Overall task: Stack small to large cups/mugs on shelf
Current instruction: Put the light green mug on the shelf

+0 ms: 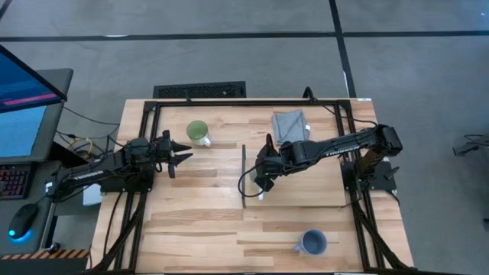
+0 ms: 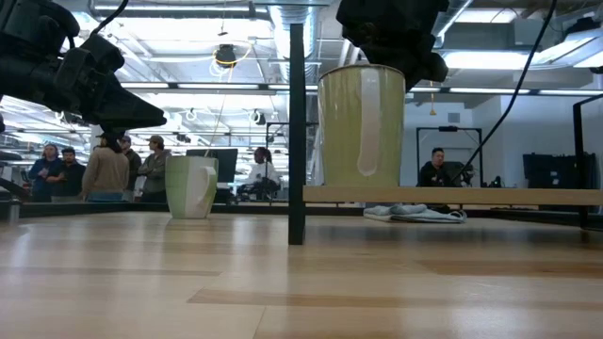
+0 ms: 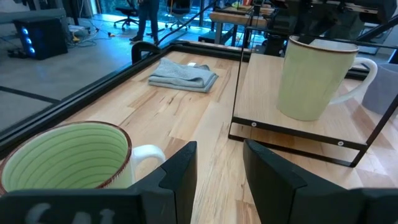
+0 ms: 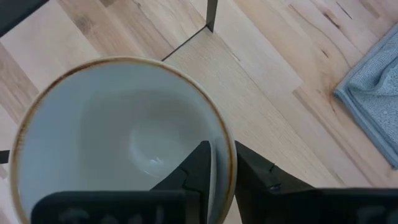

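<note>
Clamped by its rim in the right gripper [image 4: 222, 171], cream-white mug [image 2: 362, 125] resting upright on the shelf [image 1: 306, 179] at frame centre, probably as stack base; left gripper [image 1: 179, 153] open, aimed at the green-lined mug [image 1: 197, 131] upper left; blue-grey mug [image 1: 313, 243] at bottom edge.

This is a robotics lab or open workshop floor, not a home. The slatted wooden table [image 1: 252, 221] sits in a black metal frame on a smooth grey concrete floor — beside it a desk carries a lit monitor [image 1: 27, 107], a keyboard [image 1: 11, 182] and a mouse [image 1: 24, 219], with loose cables trailing to the rig. Across the table, the low view shows exposed ceiling ducts and strip lights, further screens and workstations, a group of people [image 2: 104, 169] standing together, and one person seated [image 2: 435, 169] at a desk — more robot rigs stand behind.
</note>
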